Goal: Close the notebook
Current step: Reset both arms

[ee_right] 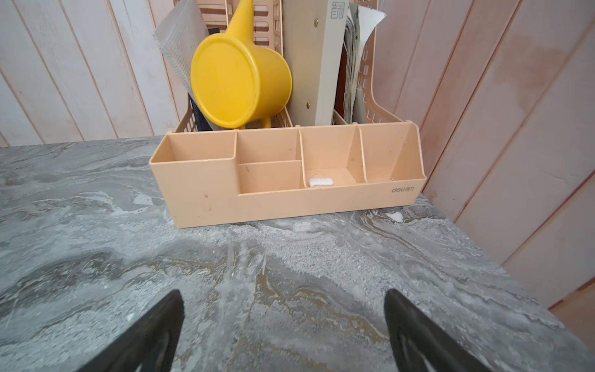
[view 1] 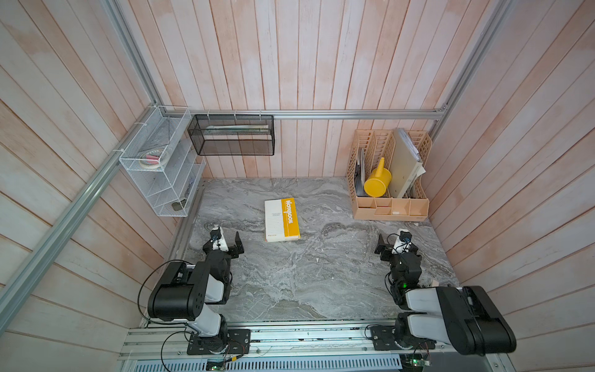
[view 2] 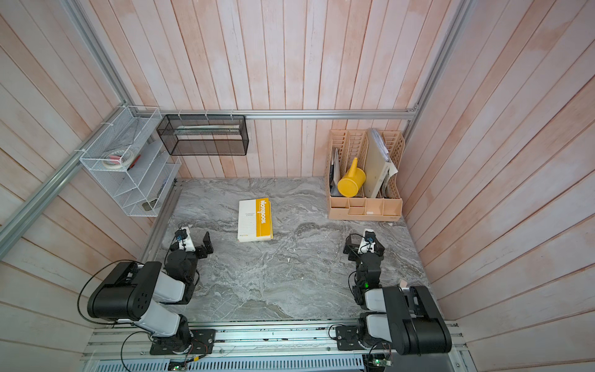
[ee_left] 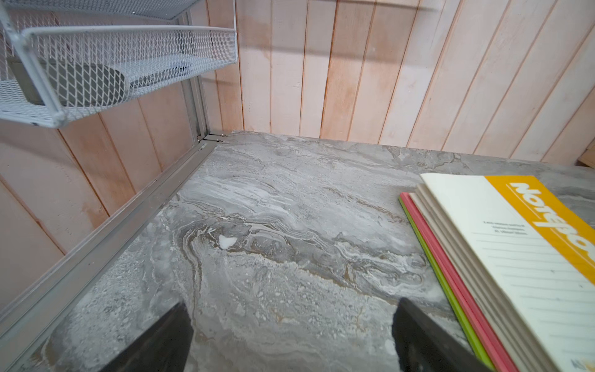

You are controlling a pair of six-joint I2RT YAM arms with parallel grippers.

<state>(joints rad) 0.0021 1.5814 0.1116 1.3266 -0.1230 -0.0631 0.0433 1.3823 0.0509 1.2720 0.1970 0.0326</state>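
The notebook (view 1: 282, 220) lies flat near the middle of the table (view 1: 322, 273), its white and yellow cover facing up and the long yellow band on the side toward the right arm. In both top views it looks shut, so I judge the closing itself done or very nearly so.

Look at the left wrist view before you trust that. The notebook (ee_left: 515, 267) shows its loose edge as a set of steps, with cream leaves, a pink layer and a green layer each poking out past the one above. I cannot tell whether these are one book's dividers or separate books in a pile.

That stepped edge is your main risk. It faces the left gripper (view 1: 229, 236), which hovers low with its jaws spread wide and nothing between them. In the left wrist view one black finger (ee_left: 428, 338) sits just beside the green edge. If you swing that arm toward the book, the finger could catch a step and flip the cover open again. It could also shove the layers further askew.

A push down on the cover could skate the whole thing across the smooth stone-patterned top.

The right gripper (ee_right: 282, 294) is also spread and empty, well apart from the book and facing the beige desk organiser (ee_right: 289, 206). A careless reach there could knock the yellow jug (ee_right: 240, 83).
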